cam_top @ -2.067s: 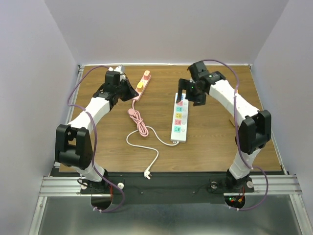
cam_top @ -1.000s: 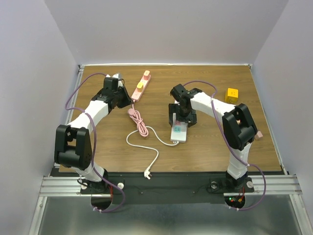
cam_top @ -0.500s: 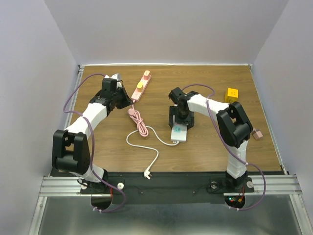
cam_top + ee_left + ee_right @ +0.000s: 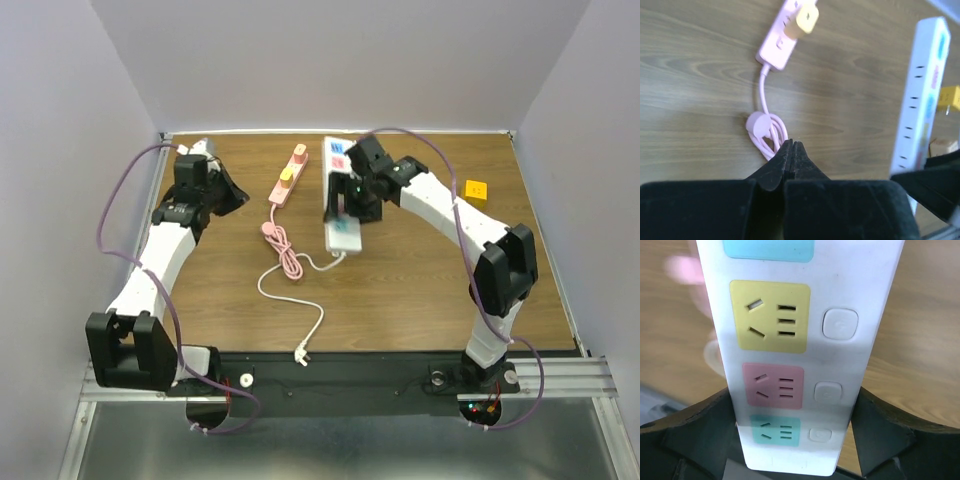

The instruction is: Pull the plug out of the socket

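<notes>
The socket, a long white power strip (image 4: 342, 235), is held off the table at the back centre with its far end raised. My right gripper (image 4: 349, 200) is shut on it across its width. In the right wrist view the strip (image 4: 840, 285) fills the frame between my fingers (image 4: 885, 440), showing empty blue, yellow, pink and teal outlets. Its thin white cord (image 4: 290, 292) trails to a loose plug (image 4: 301, 352) near the front. A yellow plug block (image 4: 476, 189) lies on the table to the right, apart from the strip. My left gripper (image 4: 222, 188) is shut and empty at the back left.
A pink power strip (image 4: 288, 176) lies at the back with a yellow plug (image 4: 806, 19) in it; its coiled pink cord (image 4: 771, 136) lies just ahead of my left gripper (image 4: 791, 145). The white strip (image 4: 922, 95) and yellow block (image 4: 950, 97) show at the right of the left wrist view.
My right gripper has lifted the white strip and carried it back and left. My left arm has drawn back toward the far left corner.
</notes>
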Motion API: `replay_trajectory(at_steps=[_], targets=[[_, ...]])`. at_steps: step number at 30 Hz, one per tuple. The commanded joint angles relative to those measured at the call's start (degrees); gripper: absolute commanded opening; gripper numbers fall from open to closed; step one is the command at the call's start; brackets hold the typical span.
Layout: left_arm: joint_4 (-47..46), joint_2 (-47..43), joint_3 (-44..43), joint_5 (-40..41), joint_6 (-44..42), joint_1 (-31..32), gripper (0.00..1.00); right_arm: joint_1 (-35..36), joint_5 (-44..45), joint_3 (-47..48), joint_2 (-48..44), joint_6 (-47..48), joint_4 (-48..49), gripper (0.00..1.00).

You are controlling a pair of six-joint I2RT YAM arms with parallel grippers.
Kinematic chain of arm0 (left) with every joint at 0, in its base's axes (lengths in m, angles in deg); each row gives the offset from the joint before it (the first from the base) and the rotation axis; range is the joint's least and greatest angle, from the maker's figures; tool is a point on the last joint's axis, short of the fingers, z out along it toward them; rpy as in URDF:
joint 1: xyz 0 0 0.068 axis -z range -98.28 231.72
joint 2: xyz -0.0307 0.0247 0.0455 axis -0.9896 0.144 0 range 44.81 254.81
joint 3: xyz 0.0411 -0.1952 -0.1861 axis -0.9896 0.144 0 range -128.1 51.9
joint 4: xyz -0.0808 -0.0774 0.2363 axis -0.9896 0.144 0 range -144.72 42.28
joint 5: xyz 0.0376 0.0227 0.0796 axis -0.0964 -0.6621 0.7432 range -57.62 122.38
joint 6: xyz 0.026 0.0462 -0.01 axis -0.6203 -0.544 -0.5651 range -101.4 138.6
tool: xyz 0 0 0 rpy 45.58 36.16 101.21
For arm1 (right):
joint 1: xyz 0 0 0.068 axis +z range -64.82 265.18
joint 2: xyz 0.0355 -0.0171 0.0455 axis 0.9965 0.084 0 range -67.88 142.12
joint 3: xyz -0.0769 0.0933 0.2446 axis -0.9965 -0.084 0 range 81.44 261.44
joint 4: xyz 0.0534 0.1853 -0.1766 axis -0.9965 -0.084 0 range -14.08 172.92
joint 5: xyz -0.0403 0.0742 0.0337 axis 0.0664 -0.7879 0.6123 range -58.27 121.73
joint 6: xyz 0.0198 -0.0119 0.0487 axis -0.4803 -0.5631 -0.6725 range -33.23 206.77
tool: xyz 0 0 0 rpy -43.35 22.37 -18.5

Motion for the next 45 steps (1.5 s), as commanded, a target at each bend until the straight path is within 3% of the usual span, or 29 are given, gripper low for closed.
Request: replay_trajectory(at_steps=[1, 9, 13, 24, 29, 37, 39, 42, 43, 44, 45], targets=[[2.8, -5.3, -4.5, 1.6, 0.0, -4.0, 0.0, 2.6, -17.3, 13.4, -2.4, 5.3, 4.2, 0.0], [5.3, -12.6, -3.9, 1.8, 0.1, -12.3, 0.0, 7.6, -28.8, 40.1, 1.6, 7.2, 7.5, 0.0], [6.5, -14.7, -2.8, 2.2, 0.0, -14.7, 0.0, 7.6, -31.2, 45.7, 6.5, 4.6, 12.0, 0.0], [9.4, -20.9, -3.1, 9.3, 3.1, -16.0, 0.0, 11.1, -33.7, 52.9, 29.0, 1.2, 17.6, 0.0], [9.9, -21.4, -3.5, 10.4, 3.5, -16.1, 0.0, 11.4, -35.3, 53.5, 36.6, -4.5, 26.5, 0.0], [8.5, -21.1, -1.5, 9.3, 3.7, -16.1, 0.0, 12.2, -31.2, 53.9, 47.7, -14.6, 31.8, 0.02], [8.3, -21.1, -0.7, 9.2, 3.7, -16.1, 0.0, 13.2, -28.1, 55.3, 49.3, -15.8, 31.9, 0.11], [7.7, -20.6, 0.3, 8.8, 3.7, -16.1, 0.0, 14.0, -22.0, 53.7, 49.9, -19.0, 32.9, 0.4], [7.2, -20.4, 0.5, 8.6, 3.7, -16.2, 0.0, 14.2, -20.8, 53.4, 49.7, -20.3, 33.4, 0.58], [7.0, -20.2, 0.8, 8.2, 3.7, -16.1, 0.0, 14.3, -20.0, 53.6, 49.9, -20.8, 33.8, 0.84], [7.0, -19.9, 0.9, 7.9, 3.7, -16.1, 0.0, 14.3, -19.1, 54.0, 49.9, -20.9, 33.9, 0.9]])
